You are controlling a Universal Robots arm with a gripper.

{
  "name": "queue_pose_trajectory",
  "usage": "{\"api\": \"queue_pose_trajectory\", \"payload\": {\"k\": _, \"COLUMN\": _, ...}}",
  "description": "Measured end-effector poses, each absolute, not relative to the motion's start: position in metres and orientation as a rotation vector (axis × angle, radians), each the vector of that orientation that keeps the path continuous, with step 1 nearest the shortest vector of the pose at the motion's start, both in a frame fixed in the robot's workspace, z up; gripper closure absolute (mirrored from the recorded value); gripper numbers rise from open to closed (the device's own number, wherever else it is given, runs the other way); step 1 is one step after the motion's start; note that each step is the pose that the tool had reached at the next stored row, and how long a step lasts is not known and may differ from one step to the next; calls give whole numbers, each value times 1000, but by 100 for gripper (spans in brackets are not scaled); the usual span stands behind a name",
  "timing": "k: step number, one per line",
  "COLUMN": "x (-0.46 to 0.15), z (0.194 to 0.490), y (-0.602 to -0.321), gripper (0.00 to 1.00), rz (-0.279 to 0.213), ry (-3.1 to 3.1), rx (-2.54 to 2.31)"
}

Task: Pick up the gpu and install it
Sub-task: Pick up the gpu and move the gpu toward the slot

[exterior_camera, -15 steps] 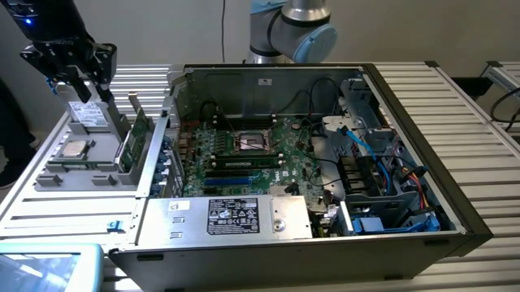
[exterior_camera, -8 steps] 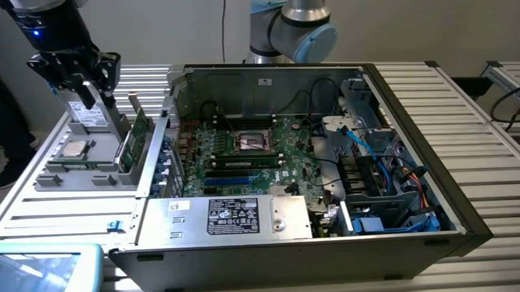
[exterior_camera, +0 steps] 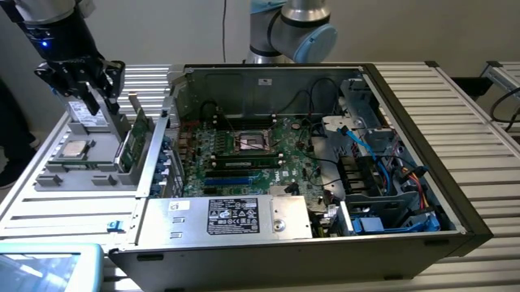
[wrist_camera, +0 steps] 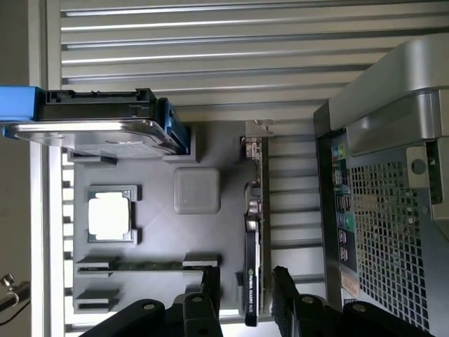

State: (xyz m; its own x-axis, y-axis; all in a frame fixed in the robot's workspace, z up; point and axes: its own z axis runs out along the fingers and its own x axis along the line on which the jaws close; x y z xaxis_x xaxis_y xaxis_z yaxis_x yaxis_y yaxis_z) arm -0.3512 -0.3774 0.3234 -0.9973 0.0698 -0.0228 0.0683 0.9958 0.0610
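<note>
Two black fingers [wrist_camera: 210,288] spread open, over thin upright gpu [wrist_camera: 253,232] — green board, silver bracket — in matte grey tray [wrist_camera: 161,239].

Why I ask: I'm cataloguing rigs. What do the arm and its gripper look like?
The arm has silver-grey metal tubes and pale blue joint caps. Its end section is black with a small blue light. The gripper is black, with blocky fingers.

On the slatted table [exterior_camera: 471,121], the parts tray [exterior_camera: 61,180] sits just beside the computer case [exterior_camera: 243,85] on the exterior view's left, with the gpu [exterior_camera: 134,140] on edge along its case-side border, the CPU [exterior_camera: 75,148] left of that and the hard drive [exterior_camera: 84,113] at the far end.
</note>
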Motion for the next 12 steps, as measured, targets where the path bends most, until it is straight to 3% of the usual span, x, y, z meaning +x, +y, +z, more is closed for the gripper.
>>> {"api": "queue_pose_trajectory", "payload": {"k": 12, "x": -350, "z": 302, "y": -380, "gripper": 56, "rz": 96, "ry": 3108, "rx": 107}}
